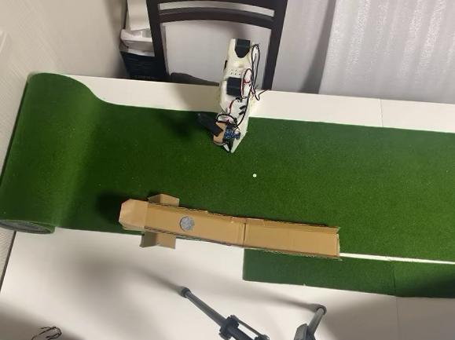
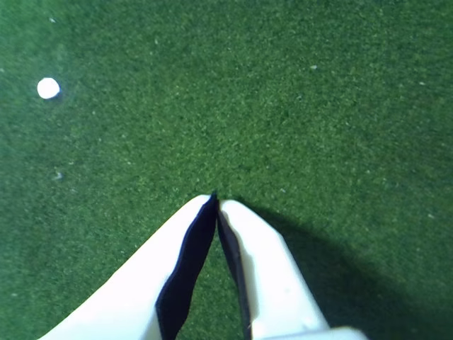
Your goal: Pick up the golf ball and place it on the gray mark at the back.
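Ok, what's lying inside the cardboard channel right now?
Only the gray mark, flat on the floor of the cardboard channel, near its left end in the overhead view. Nothing else shows in it. The cardboard directly beneath the mark is covered.

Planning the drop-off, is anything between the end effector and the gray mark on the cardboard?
Only bare turf and the cardboard's near edge separate the end effector from the gray mark; a white speck lies off that line.
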You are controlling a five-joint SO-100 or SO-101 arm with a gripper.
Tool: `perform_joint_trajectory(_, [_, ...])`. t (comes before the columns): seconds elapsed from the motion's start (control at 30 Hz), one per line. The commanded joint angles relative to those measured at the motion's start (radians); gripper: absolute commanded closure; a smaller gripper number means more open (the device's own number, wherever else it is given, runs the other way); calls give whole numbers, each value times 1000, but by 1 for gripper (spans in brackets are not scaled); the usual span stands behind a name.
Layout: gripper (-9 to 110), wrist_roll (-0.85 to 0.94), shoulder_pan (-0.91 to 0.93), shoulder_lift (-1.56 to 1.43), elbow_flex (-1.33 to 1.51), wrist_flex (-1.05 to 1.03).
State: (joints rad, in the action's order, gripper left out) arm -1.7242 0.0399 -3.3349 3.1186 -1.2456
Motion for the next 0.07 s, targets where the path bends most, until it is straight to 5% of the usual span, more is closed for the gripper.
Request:
perform_joint_trajectory(0.0, [101,5,2,-91,77,-3])
perform_joint_trajectory(0.03, [101,5,2,-91,77,-3])
